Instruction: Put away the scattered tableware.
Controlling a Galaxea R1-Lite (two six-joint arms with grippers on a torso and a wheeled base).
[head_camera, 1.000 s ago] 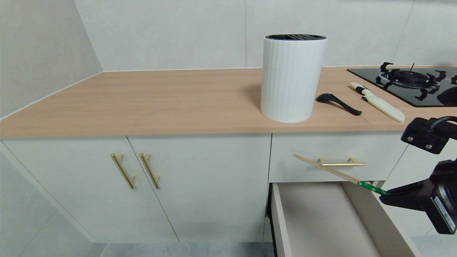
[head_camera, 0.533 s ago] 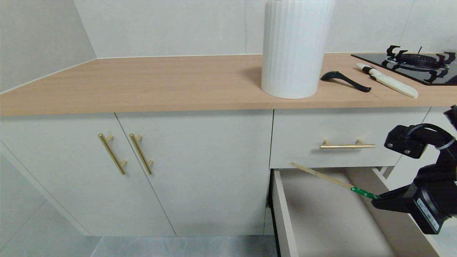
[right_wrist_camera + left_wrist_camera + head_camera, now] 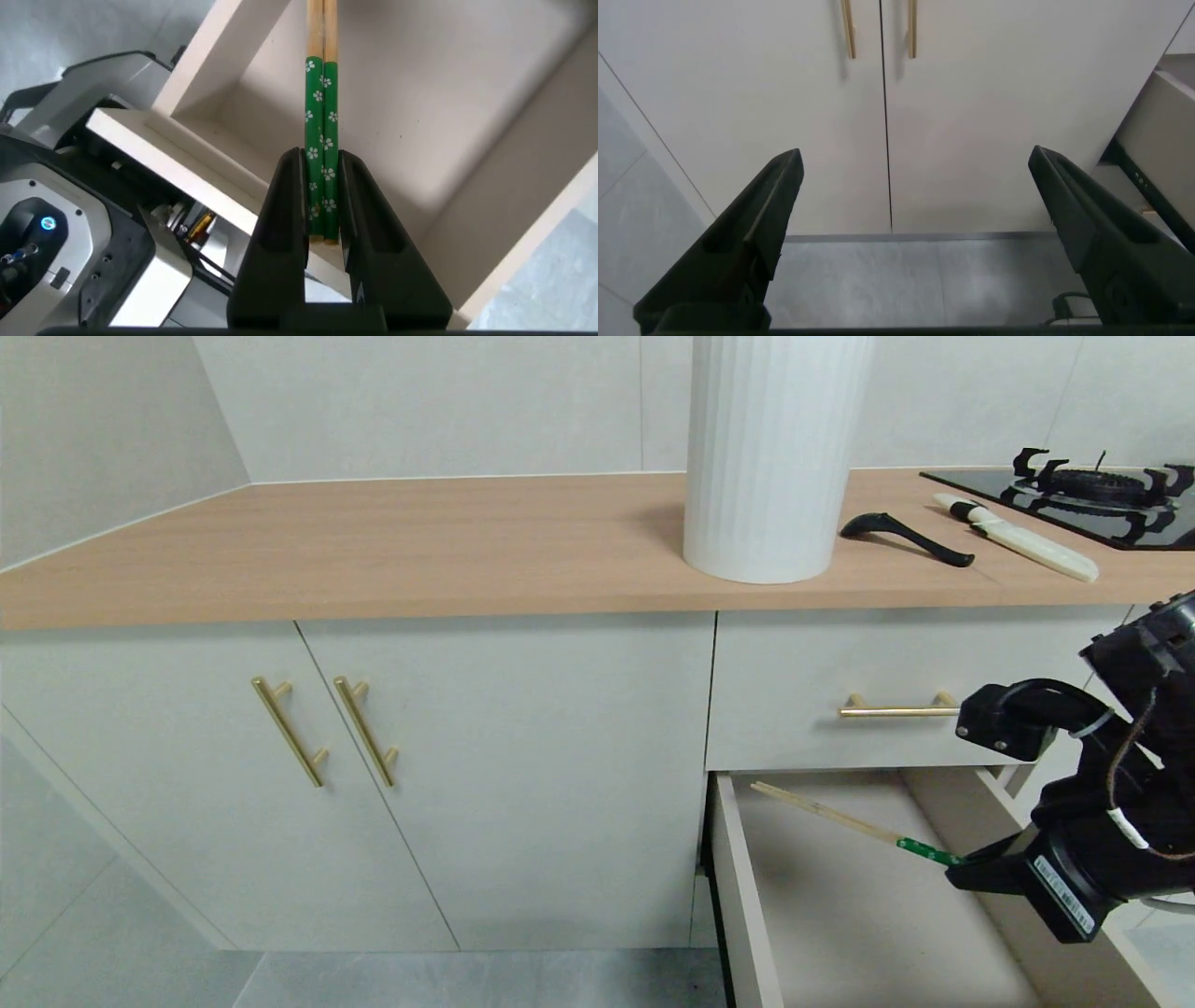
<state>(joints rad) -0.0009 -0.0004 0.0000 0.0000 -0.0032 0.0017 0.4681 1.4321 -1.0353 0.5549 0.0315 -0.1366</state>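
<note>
The head view has been lowered since a second ago, so the bench (image 3: 420, 551) now sits higher in the picture. Measured against the cabinet, the pair of chopsticks (image 3: 845, 821) has been brought down: its far tip was seen across the closed upper drawer front, by the handle (image 3: 896, 709), and is now seen over the inside of the open drawer (image 3: 738, 877) below.

The right gripper (image 3: 954, 870) is held at the right side of the open drawer, pointed mostly downward and tilted to the left. Its jaws are clenched on the green, flower-patterned ends of the chopsticks (image 3: 321, 140), which are kept side by side above the drawer floor. The left gripper (image 3: 915, 163) is held low before the cupboard doors, near the floor, with its jaws released and nothing between them.

Two chopsticks are counted. On the bench one white ribbed holder (image 3: 766, 457), one black spoon (image 3: 904, 539) and one knife (image 3: 1018, 543) are seen, the spoon between holder and knife. Three gold handles are counted, two of them on the doors (image 3: 289, 730).
</note>
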